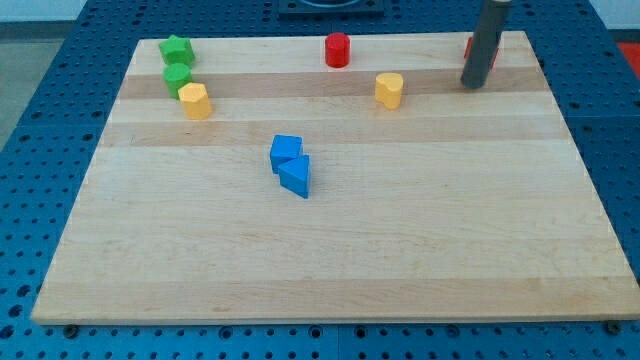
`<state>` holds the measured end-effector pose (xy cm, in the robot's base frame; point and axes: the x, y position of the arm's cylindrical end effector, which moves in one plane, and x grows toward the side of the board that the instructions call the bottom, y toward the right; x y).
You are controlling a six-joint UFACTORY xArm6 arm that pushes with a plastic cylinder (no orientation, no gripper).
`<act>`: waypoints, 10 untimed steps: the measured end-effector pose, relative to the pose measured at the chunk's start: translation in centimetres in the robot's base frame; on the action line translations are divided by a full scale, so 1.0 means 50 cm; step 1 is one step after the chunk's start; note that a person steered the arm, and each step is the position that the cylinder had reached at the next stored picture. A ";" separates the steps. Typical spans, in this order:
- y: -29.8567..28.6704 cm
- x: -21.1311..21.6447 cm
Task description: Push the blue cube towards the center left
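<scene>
The blue cube [286,151] sits near the middle of the wooden board [330,250], a little left of center. A blue triangular block [296,177] touches it on its lower right side. My tip [473,85] is at the view's top right, far to the right of and above the blue cube. It stands right in front of a red block [468,47] that is mostly hidden behind the rod.
A green star block [176,49] and a green cylinder [177,78] sit at the top left, with a yellow block [195,101] just below them. A red cylinder [337,50] is at top center. A yellow heart-like block [389,90] lies left of my tip.
</scene>
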<state>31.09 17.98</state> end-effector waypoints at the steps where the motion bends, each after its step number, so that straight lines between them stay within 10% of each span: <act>1: -0.080 0.068; 3: -0.255 0.219; 7: -0.688 0.286; 10: -0.803 0.285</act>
<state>45.33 -22.15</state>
